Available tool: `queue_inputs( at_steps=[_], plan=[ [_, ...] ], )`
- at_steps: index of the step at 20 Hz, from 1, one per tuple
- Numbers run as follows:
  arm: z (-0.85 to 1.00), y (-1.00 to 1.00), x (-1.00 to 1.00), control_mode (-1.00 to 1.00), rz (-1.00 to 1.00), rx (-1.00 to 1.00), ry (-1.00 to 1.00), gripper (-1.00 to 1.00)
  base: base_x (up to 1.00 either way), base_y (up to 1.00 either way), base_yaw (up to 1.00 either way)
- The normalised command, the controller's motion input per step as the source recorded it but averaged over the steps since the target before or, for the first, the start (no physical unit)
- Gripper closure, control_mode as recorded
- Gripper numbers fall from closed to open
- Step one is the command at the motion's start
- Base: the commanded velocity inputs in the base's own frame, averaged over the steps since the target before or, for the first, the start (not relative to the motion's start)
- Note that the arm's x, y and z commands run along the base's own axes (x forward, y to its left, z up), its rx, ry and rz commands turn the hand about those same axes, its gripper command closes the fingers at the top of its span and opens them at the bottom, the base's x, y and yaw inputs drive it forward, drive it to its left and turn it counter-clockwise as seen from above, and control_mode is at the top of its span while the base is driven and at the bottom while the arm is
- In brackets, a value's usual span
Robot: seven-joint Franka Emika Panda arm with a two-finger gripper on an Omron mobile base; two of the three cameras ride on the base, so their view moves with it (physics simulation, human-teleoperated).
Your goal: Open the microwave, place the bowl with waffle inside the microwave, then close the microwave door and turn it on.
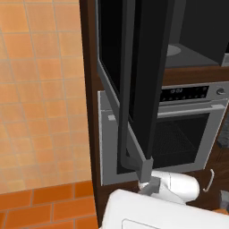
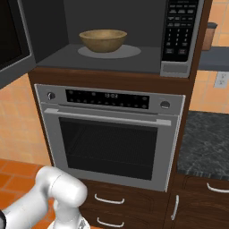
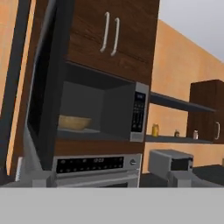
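Right base view, left to right: the microwave door [image 2: 13, 40] stands swung open at the left edge, the bowl [image 2: 103, 40] sits on the round plate near the middle of the microwave [image 2: 116, 60] floor, and the keypad panel [image 2: 181, 31] closes the right side, all above the silver oven [image 2: 109, 134]. The waffle cannot be made out inside the bowl. The claw's fingers stand spread wide, holding nothing.
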Motion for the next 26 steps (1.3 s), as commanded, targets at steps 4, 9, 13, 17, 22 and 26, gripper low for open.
queue_inputs(
  at_steps=[4,9,13,17,22,26],
  plan=[
    [-0.02,0.39,0.31,-1.00,-0.07,0.00,-0.02,-1.00,0.00,0.00,0.00],
    [-0.27,0.15,0.63,-1.00,-0.10,-0.01,-0.04,-1.00,0.00,0.00,0.00],
    [-0.31,0.14,0.66,-1.00,-0.13,-0.03,-0.06,-1.00,0.00,0.00,0.00],
    [-0.31,0.14,0.61,-1.00,-0.12,-0.05,-0.05,-1.00,0.00,0.00,0.00],
    [-0.29,0.18,0.46,-1.00,-0.09,-0.06,-0.06,-1.00,0.00,0.00,0.00],
    [-0.01,0.00,0.06,-1.00,-0.10,-0.04,-0.04,-1.00,0.00,0.00,0.00]
  ],
)
